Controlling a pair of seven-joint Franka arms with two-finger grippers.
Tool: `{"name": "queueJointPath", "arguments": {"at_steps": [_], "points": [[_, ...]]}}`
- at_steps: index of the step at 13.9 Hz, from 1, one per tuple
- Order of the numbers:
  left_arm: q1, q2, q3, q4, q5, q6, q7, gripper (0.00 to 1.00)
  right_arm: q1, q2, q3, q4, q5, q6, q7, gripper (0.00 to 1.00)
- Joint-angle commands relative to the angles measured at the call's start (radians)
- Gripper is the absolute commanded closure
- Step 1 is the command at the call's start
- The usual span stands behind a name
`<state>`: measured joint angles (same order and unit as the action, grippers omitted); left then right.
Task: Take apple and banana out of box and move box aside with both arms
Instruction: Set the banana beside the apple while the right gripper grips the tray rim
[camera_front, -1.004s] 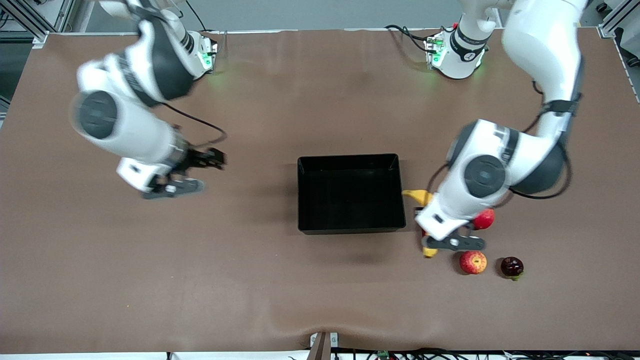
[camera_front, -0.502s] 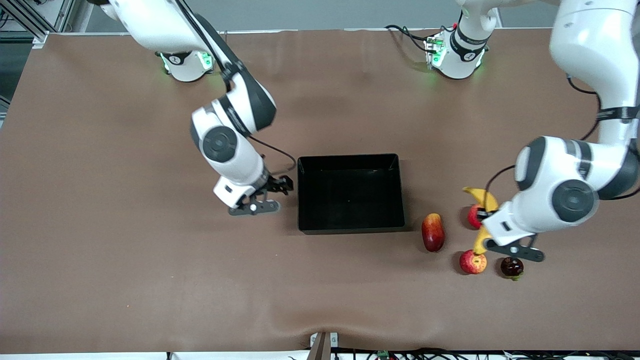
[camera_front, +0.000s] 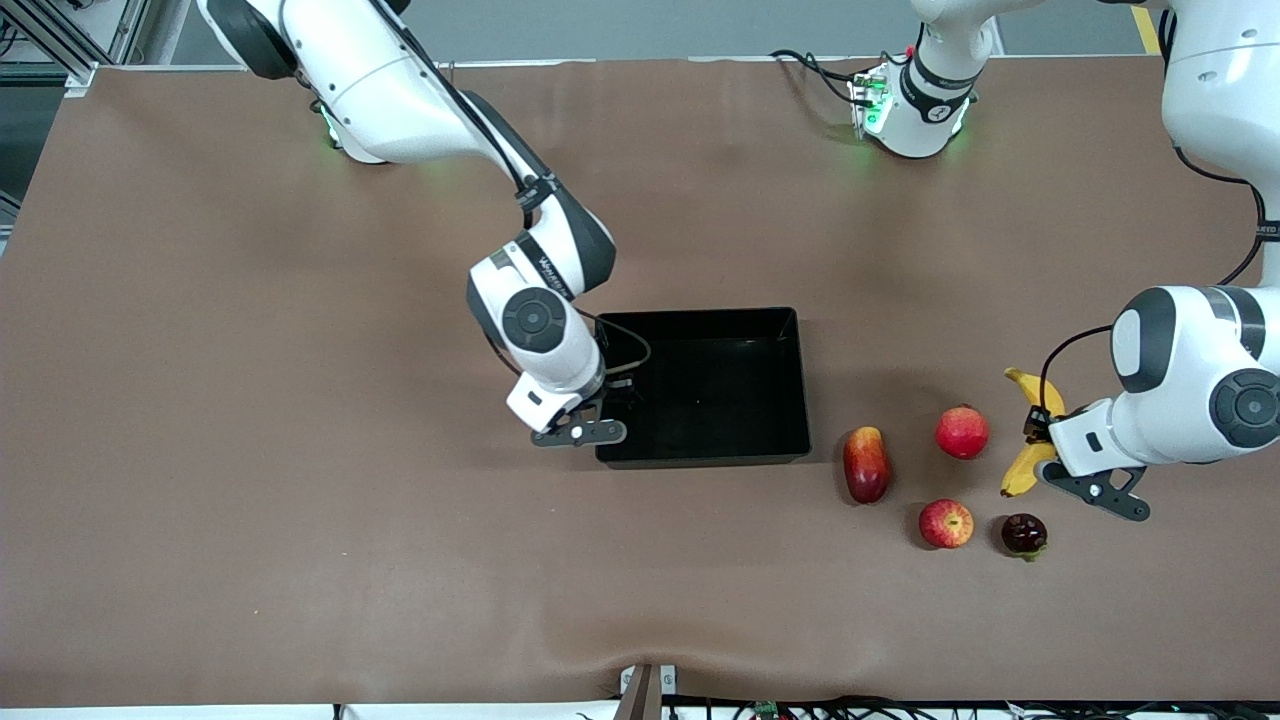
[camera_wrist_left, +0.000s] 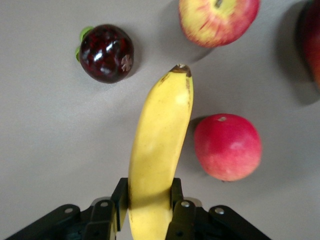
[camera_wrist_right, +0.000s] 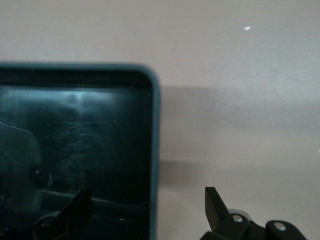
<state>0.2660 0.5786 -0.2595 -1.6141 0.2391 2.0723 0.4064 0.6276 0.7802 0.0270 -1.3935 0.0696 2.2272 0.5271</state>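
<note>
We're looking at the black tray (camera_front: 700, 385) as our landmark, mid-bench (camera_front: 250, 500). Toward the left arm's end from it lie the oblong red-and-yellow fruit (camera_front: 866, 464) just beside the tray, the pink-red round fruit (camera_front: 962, 432), the small red apple (camera_front: 945, 524) nearer the camera, and a dark cherry-red fruit (camera_front: 1024, 533). The left end effector (camera_wrist_left: 149, 212) is clamped on the banana (camera_front: 1030, 435), up in the air past those 4 fruits. The right end effector (camera_wrist_right: 150, 205) hangs spread wide astride the tray's wall at the right arm's end. Half a second ago it hovered outside that wall; the banana was over the pink-red fruit and has since swung farther from the tray.
</note>
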Motion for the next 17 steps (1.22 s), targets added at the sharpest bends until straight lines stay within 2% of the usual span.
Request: {"name": "queueJointPath", "arguments": {"at_steps": [1, 7, 8, 9, 10, 11, 12, 13, 15, 17], "points": [[0.030, -0.003, -0.012, -0.082, 0.016, 0.106, 0.012, 1.00, 0.032, 0.017, -0.010, 0.022, -0.056, -0.012, 0.033, 0.00], [0.051, 0.052, -0.009, -0.138, 0.017, 0.198, 0.040, 1.00, 0.047, 0.045, -0.010, 0.019, -0.088, -0.014, 0.062, 0.00], [0.051, 0.062, -0.006, -0.136, 0.017, 0.207, 0.041, 0.97, 0.049, 0.045, -0.010, 0.019, -0.090, -0.018, 0.067, 0.34], [0.051, 0.063, -0.006, -0.135, 0.017, 0.212, 0.040, 0.89, 0.053, 0.045, -0.010, 0.021, -0.091, -0.018, 0.097, 0.80], [0.048, 0.061, -0.006, -0.130, 0.017, 0.212, 0.040, 0.75, 0.064, 0.044, -0.010, 0.021, -0.099, -0.018, 0.125, 1.00], [0.048, 0.060, -0.006, -0.127, 0.017, 0.210, 0.040, 0.58, 0.069, 0.042, -0.010, 0.022, -0.117, -0.020, 0.143, 1.00], [0.050, 0.056, -0.006, -0.124, 0.017, 0.212, 0.040, 0.14, 0.069, 0.041, -0.010, 0.022, -0.122, -0.027, 0.155, 1.00], [0.050, 0.049, -0.006, -0.121, 0.017, 0.210, 0.043, 0.00, 0.069, 0.040, -0.010, 0.022, -0.125, -0.046, 0.156, 1.00], [0.048, 0.018, -0.009, -0.106, 0.016, 0.198, 0.032, 0.00, 0.069, 0.036, -0.010, 0.021, -0.129, -0.054, 0.156, 1.00], [0.047, -0.044, -0.012, -0.086, 0.000, 0.132, 0.028, 0.00, 0.066, 0.024, -0.010, 0.019, -0.129, -0.069, 0.159, 1.00]]}}
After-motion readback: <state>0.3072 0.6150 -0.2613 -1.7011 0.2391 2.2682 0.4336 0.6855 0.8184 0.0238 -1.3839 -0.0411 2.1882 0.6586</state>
